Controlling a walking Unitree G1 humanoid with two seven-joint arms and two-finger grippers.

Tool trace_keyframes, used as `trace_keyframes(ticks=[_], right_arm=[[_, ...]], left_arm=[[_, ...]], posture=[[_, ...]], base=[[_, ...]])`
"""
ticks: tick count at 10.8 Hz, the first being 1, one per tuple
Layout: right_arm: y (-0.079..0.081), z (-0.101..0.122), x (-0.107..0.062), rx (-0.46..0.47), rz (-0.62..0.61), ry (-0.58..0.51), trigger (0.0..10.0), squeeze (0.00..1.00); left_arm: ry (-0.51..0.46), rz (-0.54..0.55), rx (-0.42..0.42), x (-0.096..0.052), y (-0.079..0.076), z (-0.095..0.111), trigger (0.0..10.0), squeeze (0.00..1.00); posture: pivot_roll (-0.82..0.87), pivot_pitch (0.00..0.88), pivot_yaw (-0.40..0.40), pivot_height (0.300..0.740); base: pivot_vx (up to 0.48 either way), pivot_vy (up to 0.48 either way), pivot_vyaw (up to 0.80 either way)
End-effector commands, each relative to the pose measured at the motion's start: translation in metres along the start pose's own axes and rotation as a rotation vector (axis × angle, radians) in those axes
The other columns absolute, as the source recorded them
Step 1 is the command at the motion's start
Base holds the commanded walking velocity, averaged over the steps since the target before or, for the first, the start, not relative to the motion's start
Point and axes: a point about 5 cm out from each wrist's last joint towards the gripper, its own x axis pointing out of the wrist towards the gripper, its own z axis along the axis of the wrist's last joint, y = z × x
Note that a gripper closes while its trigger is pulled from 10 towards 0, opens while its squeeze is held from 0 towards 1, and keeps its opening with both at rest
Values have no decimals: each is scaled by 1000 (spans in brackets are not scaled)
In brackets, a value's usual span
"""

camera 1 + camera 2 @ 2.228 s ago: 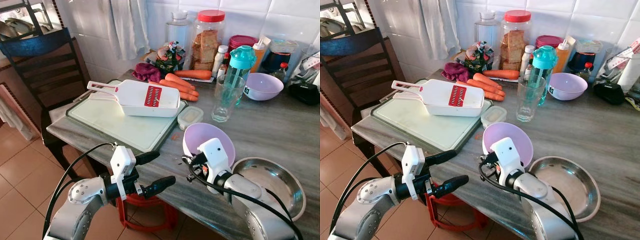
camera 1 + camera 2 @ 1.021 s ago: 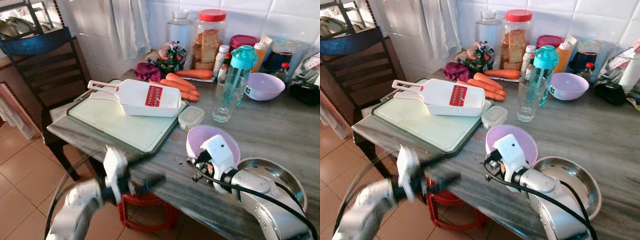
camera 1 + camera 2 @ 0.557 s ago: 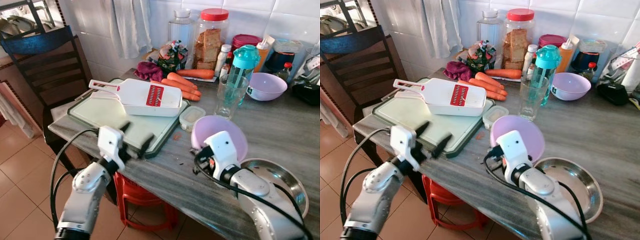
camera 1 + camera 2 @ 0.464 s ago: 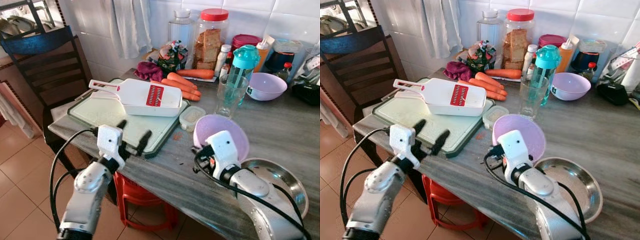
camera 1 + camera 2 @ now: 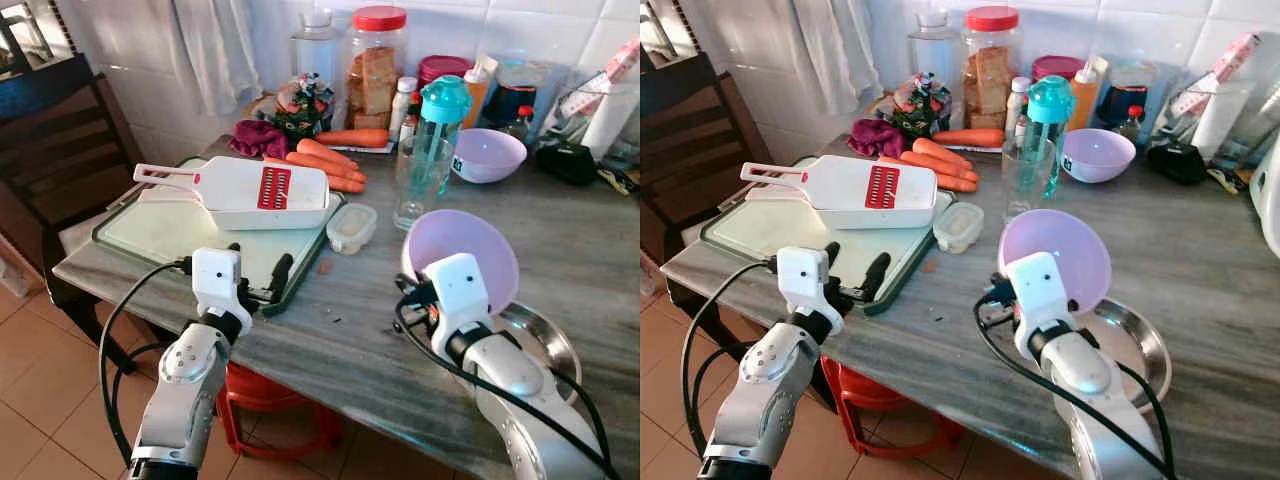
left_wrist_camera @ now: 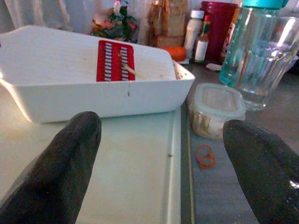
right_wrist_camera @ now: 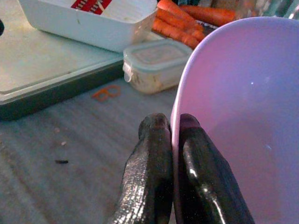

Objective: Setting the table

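While the right end effector (image 7: pixel 172 135) pinches the rim of a lilac bowl (image 5: pixel 462 258), tilted above the bench (image 5: pixel 360 340) beside a steel dish (image 5: pixel 555 340), the left end effector (image 5: pixel 258 272) hovers spread wide over the cutting board (image 5: pixel 170 228).

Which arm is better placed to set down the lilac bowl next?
Right: the right gripper already pinches the lilac bowl by its rim, while the left gripper hangs open over the cutting board.

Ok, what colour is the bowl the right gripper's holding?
Lilac bowl, clearest in the right wrist view.
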Motion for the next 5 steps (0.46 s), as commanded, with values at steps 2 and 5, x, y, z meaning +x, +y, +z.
trace_keyframes(ticks=[2,5], right_arm=[[0,2,0,6,-25,-21,10000,0],[-1,2,0,8,-42,-34,10000,0]], left_arm=[[-20,-19,-3,-1,1,6,10000,0],[-5,-18,-19,0,2,7,10000,0]], posture=[[-30,0,66,740],[-31,0,66,740]], base=[[0,0,-697],[0,0,-800]])
